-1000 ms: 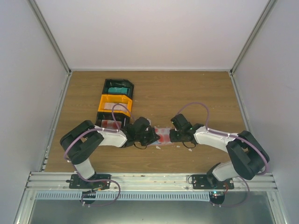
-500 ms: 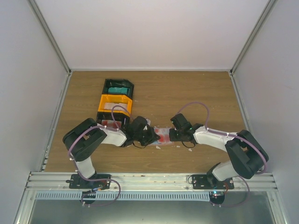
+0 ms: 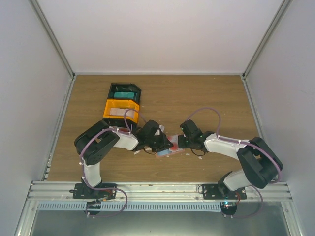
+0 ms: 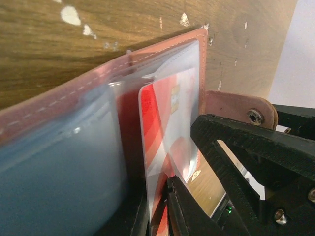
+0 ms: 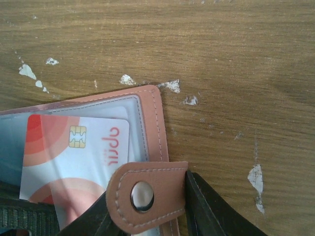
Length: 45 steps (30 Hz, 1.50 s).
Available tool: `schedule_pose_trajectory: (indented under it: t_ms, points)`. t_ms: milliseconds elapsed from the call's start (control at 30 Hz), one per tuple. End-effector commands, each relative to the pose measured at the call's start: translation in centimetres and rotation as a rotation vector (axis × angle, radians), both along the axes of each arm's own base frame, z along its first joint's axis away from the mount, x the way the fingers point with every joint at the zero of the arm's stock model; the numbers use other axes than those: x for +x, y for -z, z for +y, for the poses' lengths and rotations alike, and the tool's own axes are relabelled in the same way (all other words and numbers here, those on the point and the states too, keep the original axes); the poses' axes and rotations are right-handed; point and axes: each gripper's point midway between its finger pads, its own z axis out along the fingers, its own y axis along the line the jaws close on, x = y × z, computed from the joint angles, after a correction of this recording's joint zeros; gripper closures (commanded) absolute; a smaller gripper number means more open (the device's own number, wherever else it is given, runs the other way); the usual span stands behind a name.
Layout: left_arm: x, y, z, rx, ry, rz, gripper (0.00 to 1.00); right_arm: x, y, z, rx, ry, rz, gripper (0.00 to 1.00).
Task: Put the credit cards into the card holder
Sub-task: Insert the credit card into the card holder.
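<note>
The salmon-pink card holder [image 3: 172, 139] lies open mid-table between both grippers. Its stitched edge [image 4: 162, 54] and clear sleeves fill the left wrist view. A red and white credit card [image 4: 165, 113] with a gold chip sits partway inside a sleeve. My left gripper [image 4: 165, 199] is starting to open at the card's near end. A bluish shape [image 4: 59, 162] shows through the sleeve beside it. In the right wrist view the same card [image 5: 78, 147] lies in the holder [image 5: 152, 123]. My right gripper [image 5: 147, 219] is shut on the holder's snap tab [image 5: 147, 194].
An orange bin [image 3: 120, 109] and a black bin holding teal cards [image 3: 124, 91] stand in a row at the back left, just behind my left arm. Small white scraps [image 5: 27, 71] dot the wooden table [image 3: 211, 98] around the holder.
My left arm has shifted slightly to the right. The holder has shifted, and a bluish flap now shows on its near side. The right gripper has narrowed slightly.
</note>
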Motion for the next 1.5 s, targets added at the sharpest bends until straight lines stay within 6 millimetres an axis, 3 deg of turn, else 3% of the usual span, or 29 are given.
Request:
schedule_pose_trajectory:
  t_ms: [0, 200, 433, 700, 900, 1233, 1467]
  points:
    - [-0.9, 2.1, 0.3, 0.091, 0.046, 0.004, 0.83, -3.9, 3.6, -1.6, -0.055, -0.003, 0.17, 0.69]
    - [-1.0, 1.6, 1.1, 0.14, 0.024, -0.027, 0.77, -3.8, 3.0, -1.5, -0.049, -0.005, 0.16, 0.68]
    - [-1.7, 2.3, 2.7, 0.163, -0.038, 0.002, 0.99, -4.0, 2.9, -1.3, -0.036, -0.015, 0.159, 0.68]
    - [-2.1, 3.0, 4.0, 0.166, -0.122, 0.028, 1.0, -4.4, 3.2, -1.1, -0.017, -0.025, 0.173, 0.69]
    - [-1.6, 3.0, 3.6, 0.147, -0.187, 0.019, 1.0, -5.5, 3.4, -1.2, 0.01, -0.027, 0.202, 0.68]
    - [-1.4, 3.4, 3.1, 0.16, -0.245, 0.009, 1.0, -6.1, 3.0, -3.2, -0.044, 0.039, 0.184, 0.52]
    - [-1.9, 4.2, 3.7, 0.161, -0.274, 0.022, 1.0, -6.9, 3.3, -2.4, 0.004, 0.017, 0.222, 0.65]
